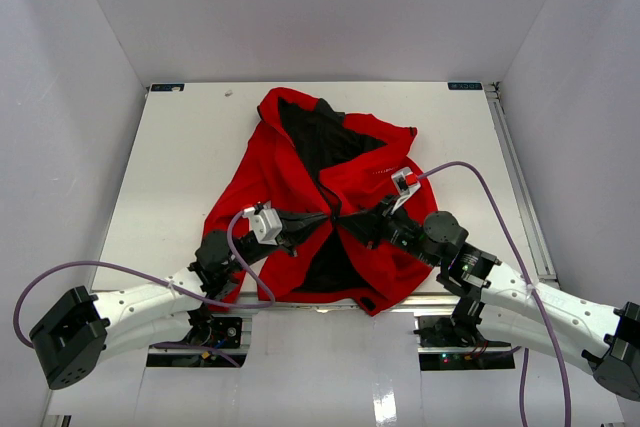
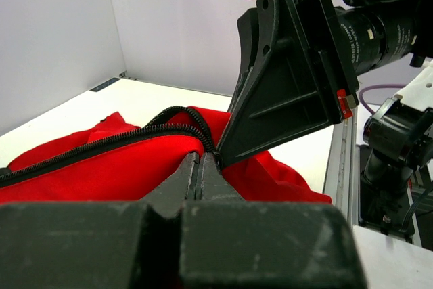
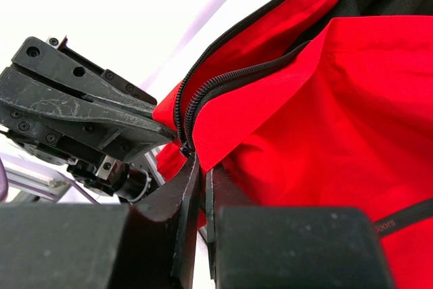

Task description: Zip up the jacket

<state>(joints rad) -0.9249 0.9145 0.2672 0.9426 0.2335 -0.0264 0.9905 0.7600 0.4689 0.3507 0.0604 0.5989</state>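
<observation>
Your left gripper (image 2: pixel 203 160) clamps the jacket (image 2: pixel 101 170) at its zipper (image 2: pixel 108 143). Your right gripper (image 3: pixel 201 167) pinches it just beside those jaws.

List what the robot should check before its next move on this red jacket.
1. Left claw clamped on the jacket at its zipper: ok.
2. Right claw clamped on the zipper edge opposite: ok.
3. Slider caught in a claw: cannot tell, hidden between the fingers.
4. Front closed: not ok, black lining shows above and below the claws.
5. Jacket flat on the table: not ok, bunched and folded.
</observation>
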